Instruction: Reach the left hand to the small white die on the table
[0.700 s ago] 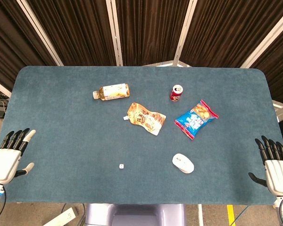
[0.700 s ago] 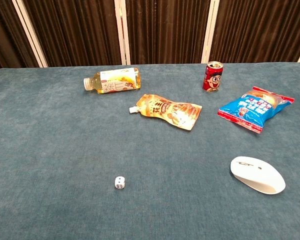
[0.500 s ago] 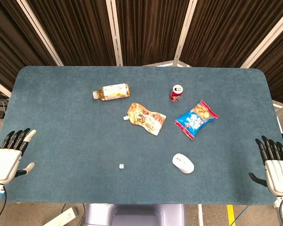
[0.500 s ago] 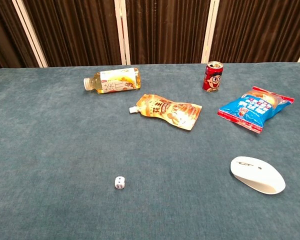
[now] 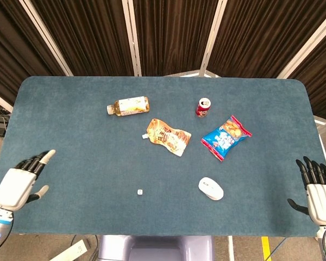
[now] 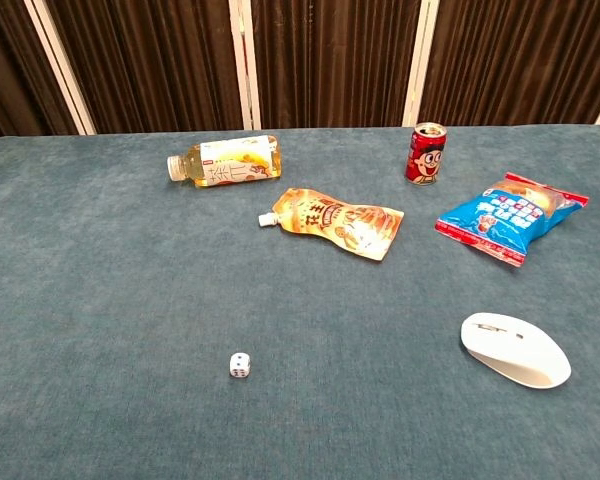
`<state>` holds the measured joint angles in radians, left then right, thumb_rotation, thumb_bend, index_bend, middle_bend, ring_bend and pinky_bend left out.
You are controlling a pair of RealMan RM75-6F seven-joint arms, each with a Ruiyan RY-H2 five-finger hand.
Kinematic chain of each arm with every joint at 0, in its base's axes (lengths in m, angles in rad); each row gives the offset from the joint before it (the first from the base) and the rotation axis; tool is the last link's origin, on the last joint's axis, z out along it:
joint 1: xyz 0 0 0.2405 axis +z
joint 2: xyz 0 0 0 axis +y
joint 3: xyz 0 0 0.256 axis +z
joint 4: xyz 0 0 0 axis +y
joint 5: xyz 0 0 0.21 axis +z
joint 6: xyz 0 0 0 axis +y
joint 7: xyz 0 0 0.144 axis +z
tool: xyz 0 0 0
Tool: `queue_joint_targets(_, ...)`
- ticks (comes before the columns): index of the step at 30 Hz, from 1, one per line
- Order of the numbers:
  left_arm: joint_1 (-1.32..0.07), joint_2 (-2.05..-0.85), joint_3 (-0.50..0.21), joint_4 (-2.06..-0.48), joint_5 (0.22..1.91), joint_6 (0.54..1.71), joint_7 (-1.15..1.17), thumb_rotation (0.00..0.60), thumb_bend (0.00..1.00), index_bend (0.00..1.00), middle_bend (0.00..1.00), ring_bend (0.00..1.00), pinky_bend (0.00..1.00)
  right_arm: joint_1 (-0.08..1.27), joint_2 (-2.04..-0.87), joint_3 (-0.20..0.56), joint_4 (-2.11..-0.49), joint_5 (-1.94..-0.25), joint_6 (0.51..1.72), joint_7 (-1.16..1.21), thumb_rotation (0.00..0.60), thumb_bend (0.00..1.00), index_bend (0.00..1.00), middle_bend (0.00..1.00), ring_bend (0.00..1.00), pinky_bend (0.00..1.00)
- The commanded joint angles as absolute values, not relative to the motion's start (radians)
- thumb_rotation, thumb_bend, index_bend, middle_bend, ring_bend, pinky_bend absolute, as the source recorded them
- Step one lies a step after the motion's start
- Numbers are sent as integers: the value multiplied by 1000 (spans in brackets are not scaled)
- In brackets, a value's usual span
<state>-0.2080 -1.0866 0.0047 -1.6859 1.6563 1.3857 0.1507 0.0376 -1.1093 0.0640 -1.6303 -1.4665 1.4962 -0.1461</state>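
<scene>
The small white die (image 5: 140, 192) lies on the blue table near the front edge, a little left of centre; the chest view shows the die (image 6: 240, 365) with dark pips. My left hand (image 5: 22, 182) hovers over the table's front left corner, fingers spread and empty, well to the left of the die. My right hand (image 5: 319, 191) stays at the front right edge, fingers apart and holding nothing. Neither hand shows in the chest view.
A white computer mouse (image 5: 211, 188) lies right of the die. Further back are an orange spouted pouch (image 5: 168, 137), a tea bottle on its side (image 5: 129, 106), a red can (image 5: 204, 107) and a blue snack bag (image 5: 225, 137). Dark curtains hang behind the table.
My left hand has moved right and inward over the table's front left corner, turning toward the die. The right hand barely moved. The objects have not moved.
</scene>
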Motion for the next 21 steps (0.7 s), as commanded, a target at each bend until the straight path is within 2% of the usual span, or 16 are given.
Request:
queue_joint_targets(1, -245, -1109, 3, -1673, 1662, 1333, 143, 600, 509, 0, 714, 778, 837, 38, -1110, 64, -1629, -1464, 1493, -147, 600, 16, 0, 0, 0, 0)
queue_joint_targets(3, -274, -1108, 6, -1684, 1663, 1279, 145, 600, 549, 0, 754, 807, 841, 40, -1111, 65, -1627, -1460, 1489, -148, 600, 16, 0, 0, 0, 0)
queue_joint_targets(12, -452, -1092, 1, -1790, 1653, 985, 257, 600, 711, 0, 794, 827, 841, 47, -1109, 78, -1622, -1428, 1470, -138, 600, 16, 0, 0, 0, 0)
queue_joint_targets(21, -568, -1150, -11, -1851, 1557, 784, 424, 600, 747, 0, 797, 827, 841, 41, -1095, 82, -1620, -1413, 1471, -113, 600, 16, 0, 0, 0, 0)
